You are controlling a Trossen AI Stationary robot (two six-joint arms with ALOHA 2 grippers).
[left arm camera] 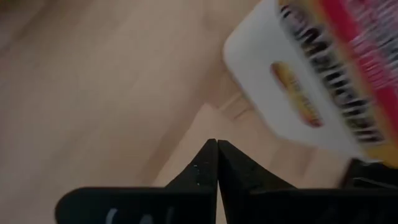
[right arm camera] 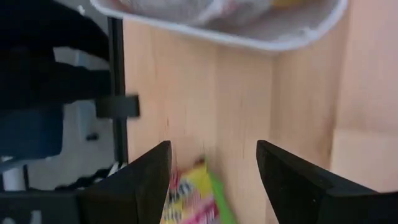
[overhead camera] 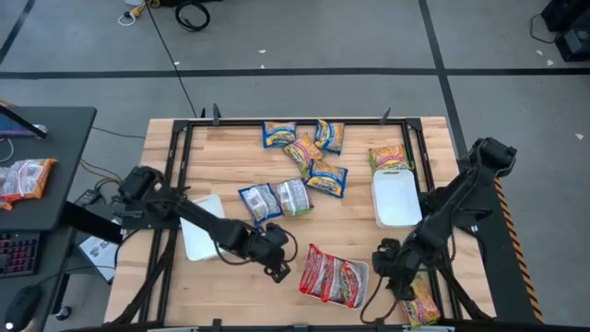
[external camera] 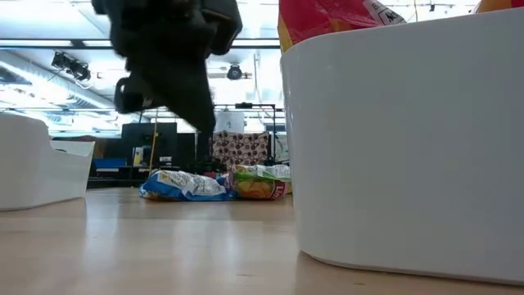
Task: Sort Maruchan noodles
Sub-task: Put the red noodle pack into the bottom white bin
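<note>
Plainly, the left gripper hung low with its fingers pressed together on nothing, just left of the tray that held the red packets; their long axes ran slantwise, from the near edge up toward the table's middle. The nearest unsorted packets lay just beyond this gripper, toward the table's far side: a blue-and-white one and a paler one beside it, touching, both long axes running roughly away from the fingers with a slight tilt. The left arm was clearly the nearer for those. The right gripper stood on the red tray's other side, fingers spread and empty, with a yellow packet right beneath and slightly behind it, probably lying aslant toward the table corner, though the arm hid much of it. Farther off lay more loose packets and an empty tray.
</note>
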